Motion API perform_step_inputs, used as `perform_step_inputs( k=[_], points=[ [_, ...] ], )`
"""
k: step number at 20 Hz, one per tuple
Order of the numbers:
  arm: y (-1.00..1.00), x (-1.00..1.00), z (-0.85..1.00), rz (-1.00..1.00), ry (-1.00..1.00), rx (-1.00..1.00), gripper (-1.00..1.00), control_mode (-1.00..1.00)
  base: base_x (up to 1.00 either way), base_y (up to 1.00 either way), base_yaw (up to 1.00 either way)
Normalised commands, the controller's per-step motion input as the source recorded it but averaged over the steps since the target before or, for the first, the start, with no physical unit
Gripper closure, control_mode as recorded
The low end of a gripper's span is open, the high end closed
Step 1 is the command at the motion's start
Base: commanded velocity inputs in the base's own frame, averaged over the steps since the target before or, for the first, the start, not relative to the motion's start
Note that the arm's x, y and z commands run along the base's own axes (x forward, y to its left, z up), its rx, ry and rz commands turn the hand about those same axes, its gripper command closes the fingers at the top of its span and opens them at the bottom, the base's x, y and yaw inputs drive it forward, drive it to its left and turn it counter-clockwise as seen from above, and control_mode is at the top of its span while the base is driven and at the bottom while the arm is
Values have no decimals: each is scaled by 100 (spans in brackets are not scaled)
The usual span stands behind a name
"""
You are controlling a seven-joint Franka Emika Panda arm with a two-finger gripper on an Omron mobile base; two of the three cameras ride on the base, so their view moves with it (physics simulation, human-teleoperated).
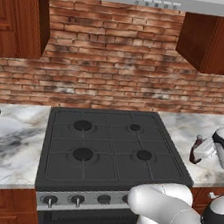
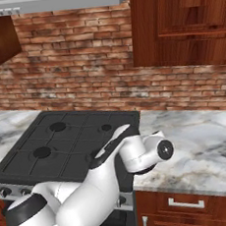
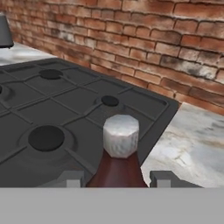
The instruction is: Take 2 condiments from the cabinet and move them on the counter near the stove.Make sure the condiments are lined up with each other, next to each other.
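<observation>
Hiding bottle's [image 3: 117,168] base: tool [image 3: 117,179].

Stove [image 1: 110,146]: black, four burners, straight ahead of me.
Counter [image 1: 9,137]: veined marble on both sides of the stove.
Red bottle [image 1: 196,149]: upright on the counter, just right of the stove.
My gripper [image 1: 205,149]: jaws closed around the red bottle.

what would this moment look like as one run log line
claw: shut on red bottle | bottle: white cap, upright | place: counter beside stove | second condiment: unseen
</observation>
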Motion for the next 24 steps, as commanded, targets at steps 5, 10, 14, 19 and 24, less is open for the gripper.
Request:
perform_step_inputs(
  k=[5, 10, 14, 19, 24],
  points=[
    [-14, 11, -11, 0, 0, 2, 100, -100, 0, 0, 0],
    [-11, 5, -11, 0, 0, 1, 100, -100, 0, 0, 0],
    [-6, 3, -15, 0, 0, 0, 100, -100, 0, 0, 0],
    [0, 0, -15, 0, 0, 0, 100, -100, 0, 0, 0],
    [-1, 1, -14, 0, 0, 2, 100, -100, 0, 0, 0]
  ],
)
